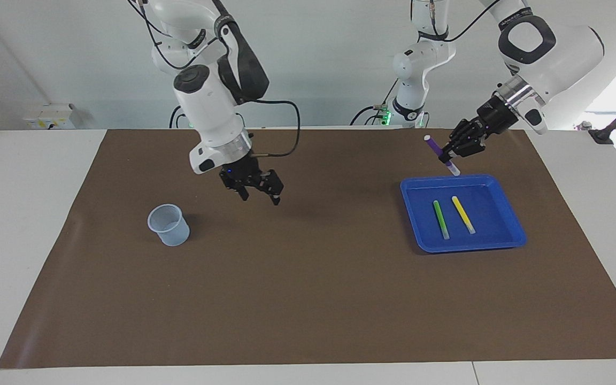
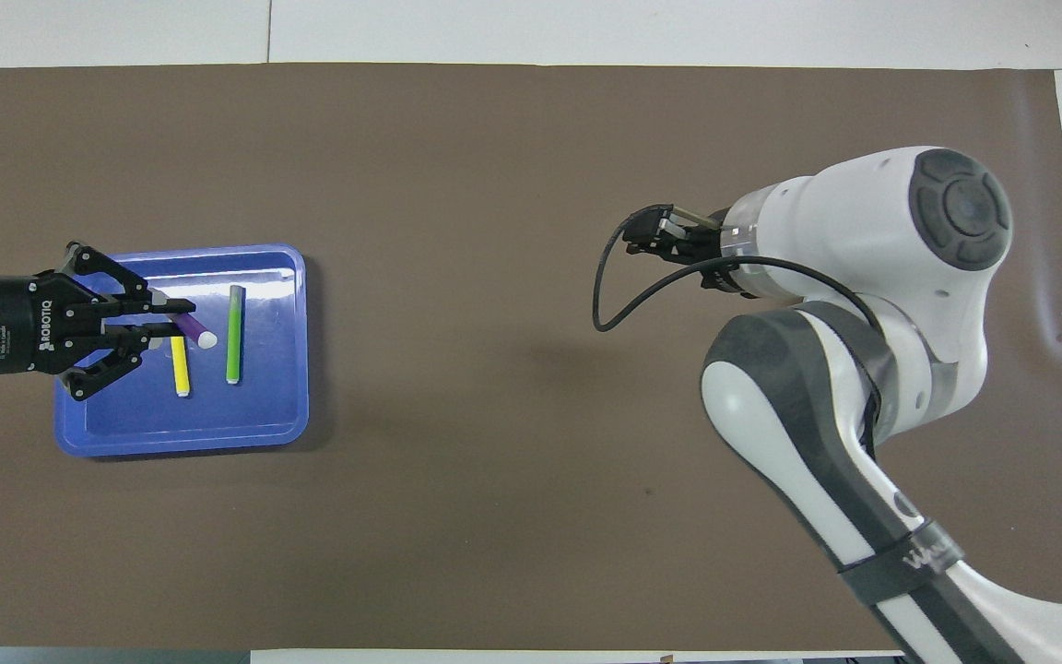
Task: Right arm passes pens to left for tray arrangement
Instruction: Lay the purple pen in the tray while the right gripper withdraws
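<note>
- Three pens: green pen and yellow pen flat, side by side, apart, in the one blue tray toward the left arm's end.
- Purple pen tilted, whitish end down, pinched tight by left gripper above the tray's robot-side rim.
- One translucent cup, nothing visible inside.
- Right gripper spread wide, carrying nothing, over brown mat near the cup.

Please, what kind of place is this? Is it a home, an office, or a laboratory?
Most likely a robotics laboratory. Two white robot arms stand at a white table covered with a plain brown paper mat, against a bare white wall, with cables hanging loose. Only test items lie there: a shallow bright blue plastic tray and a small translucent bluish cup.
</note>
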